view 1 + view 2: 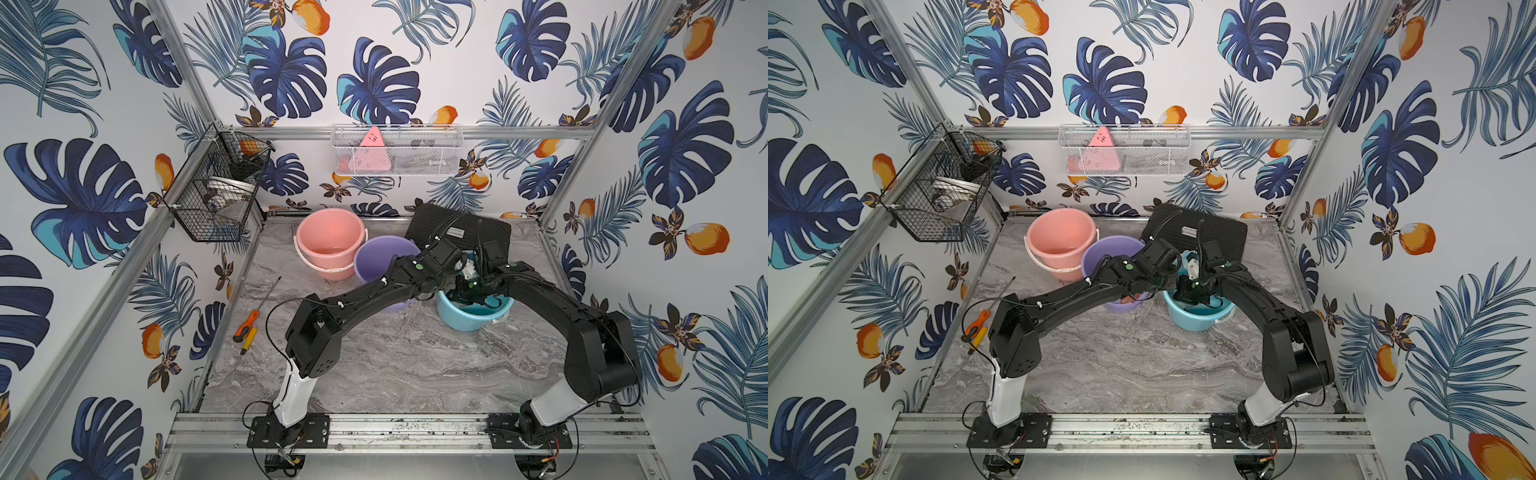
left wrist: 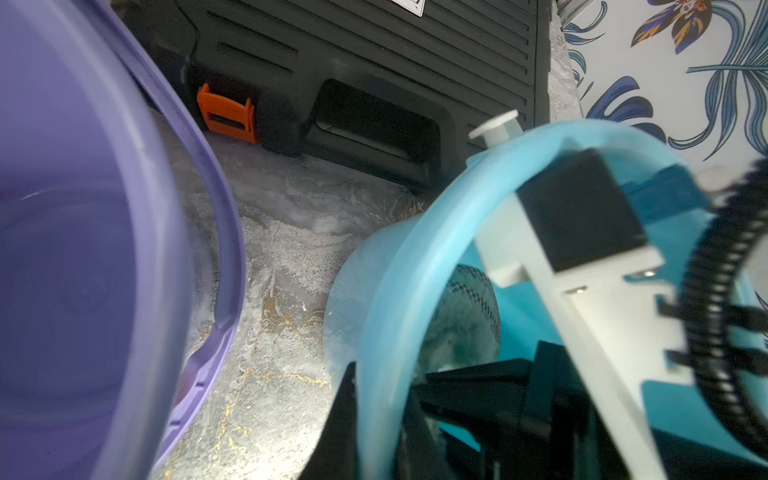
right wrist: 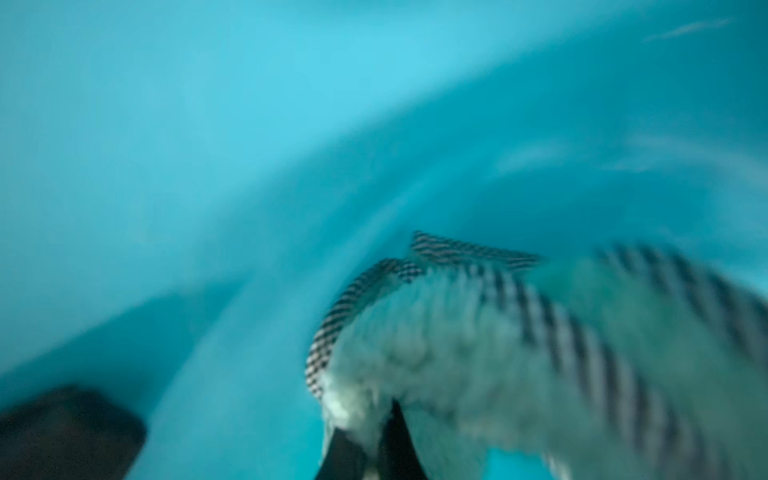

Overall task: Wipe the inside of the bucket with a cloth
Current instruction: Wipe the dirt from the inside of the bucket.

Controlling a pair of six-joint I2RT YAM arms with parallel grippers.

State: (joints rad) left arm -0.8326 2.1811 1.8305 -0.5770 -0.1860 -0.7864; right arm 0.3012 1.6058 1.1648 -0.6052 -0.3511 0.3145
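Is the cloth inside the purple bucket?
No, the right wrist view shows the cloth against the inner wall of the blue bucket, gripped by the right gripper.

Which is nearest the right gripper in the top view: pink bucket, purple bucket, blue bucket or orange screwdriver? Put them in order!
1. Blue bucket: the right gripper, holding the cloth, is inside it.
2. Purple bucket: just to its left.
3. Pink bucket: back left, behind the purple one.
4. Orange screwdriver: far off on the left.
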